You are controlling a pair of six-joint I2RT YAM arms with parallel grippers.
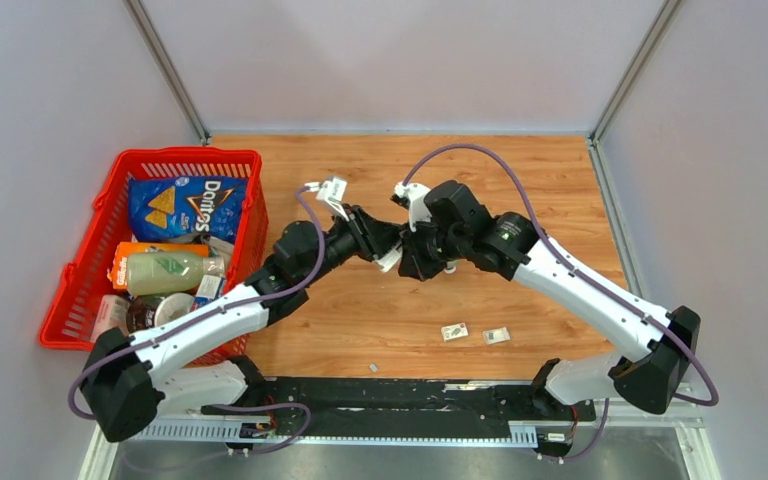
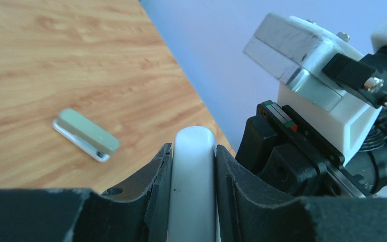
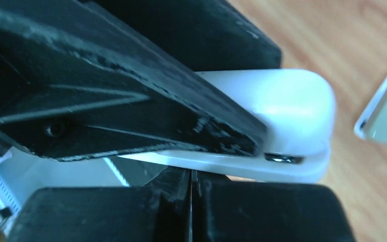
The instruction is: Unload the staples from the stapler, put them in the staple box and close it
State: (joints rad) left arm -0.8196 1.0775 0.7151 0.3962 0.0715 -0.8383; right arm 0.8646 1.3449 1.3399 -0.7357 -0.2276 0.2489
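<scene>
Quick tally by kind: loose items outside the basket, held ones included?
white stapler, held aloft: 1
small pale-green pieces, lying flat: 2
tiny silvery staple strip: 1
pale-green and white stapler, on the table: 1
Total: 5

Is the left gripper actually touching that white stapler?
Touching: the left wrist view shows the white stapler pinched between the fingers of the left gripper, no gap.

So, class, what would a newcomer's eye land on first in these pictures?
The left arm and right arm meet mid-table, both sets of jaws clamped on one white stapler. At far left sits a red basket packed with a Doritos bag and a bottle. Two small pale items lie on the wood nearer the bases.
</scene>
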